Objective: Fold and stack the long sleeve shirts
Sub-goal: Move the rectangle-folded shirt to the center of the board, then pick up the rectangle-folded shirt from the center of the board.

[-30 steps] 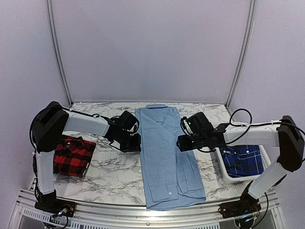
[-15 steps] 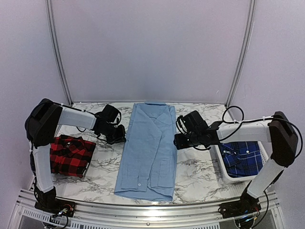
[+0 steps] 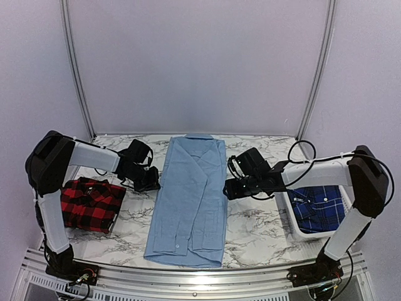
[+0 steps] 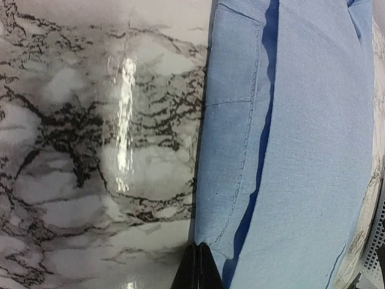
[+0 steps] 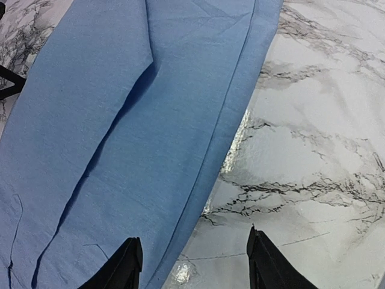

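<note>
So the marble table (image 3: 263,229) is mostly taken up by the light blue shirt (image 3: 188,200). It lies dead centre as a long strip, collar at the far end and hem toward the arms, sides already turned in. Looks like it's parked in the middle so both arms can reach an edge.

The white basket (image 3: 294,222) on the right has only the dark blue plaid shirt (image 3: 321,210) in it, bunched up and not folded, probably waiting its turn. The red-and-black check shirt (image 3: 91,204) sits folded on the left, presumably the base of the stack.

The left gripper (image 4: 195,265) has its fingers pressed together, pinching the blue shirt's left edge. The right gripper (image 5: 191,256) is spread apart, straddling the right edge without gripping.
</note>
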`<state>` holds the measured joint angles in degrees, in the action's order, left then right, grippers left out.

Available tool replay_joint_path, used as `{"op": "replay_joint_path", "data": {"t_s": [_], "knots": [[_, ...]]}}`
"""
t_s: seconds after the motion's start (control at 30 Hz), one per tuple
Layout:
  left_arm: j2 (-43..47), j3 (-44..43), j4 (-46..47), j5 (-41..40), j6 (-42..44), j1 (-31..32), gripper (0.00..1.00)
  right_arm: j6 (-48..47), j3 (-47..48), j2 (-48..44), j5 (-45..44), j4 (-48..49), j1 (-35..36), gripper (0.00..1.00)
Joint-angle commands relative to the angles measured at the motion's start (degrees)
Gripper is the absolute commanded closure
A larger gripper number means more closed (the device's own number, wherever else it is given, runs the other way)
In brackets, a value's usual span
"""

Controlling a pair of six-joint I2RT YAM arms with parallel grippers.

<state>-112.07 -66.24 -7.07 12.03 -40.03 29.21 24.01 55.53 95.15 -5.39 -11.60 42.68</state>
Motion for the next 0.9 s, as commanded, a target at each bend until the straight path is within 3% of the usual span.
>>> {"op": "replay_joint_path", "data": {"t_s": [0.0, 0.17, 0.3, 0.4, 0.63, 0.87], "knots": [[2.16, 4.46, -3.57, 0.45, -0.18, 1.73, 1.00, 2.78, -0.93, -0.41, 0.38, 0.75, 2.09, 0.45], [4.54, 5.97, -3.45, -0.22, 0.31, 2.17, 0.99, 5.34, -0.77, -1.49, -2.03, -1.31, 5.35, 0.45], [8.64, 6.23, -5.13, -3.37, 1.47, 2.16, 0.75, 8.74, -1.68, -3.88, -2.14, -2.60, 7.76, 0.48], [12.87, 8.57, -5.77, -4.22, 1.36, 2.35, 0.66, 11.60, -3.75, -6.38, -1.14, -2.86, 9.65, 0.51], [23.50, 18.76, -5.76, -5.15, -1.69, 9.78, 0.65, 20.70, -8.43, -12.32, -1.69, -5.44, 19.29, 0.56], [34.06, 27.31, -5.77, -7.12, -10.53, 21.06, 0.74, 33.49, -15.03, -18.35, -2.50, -2.83, 31.50, 0.62]]}}
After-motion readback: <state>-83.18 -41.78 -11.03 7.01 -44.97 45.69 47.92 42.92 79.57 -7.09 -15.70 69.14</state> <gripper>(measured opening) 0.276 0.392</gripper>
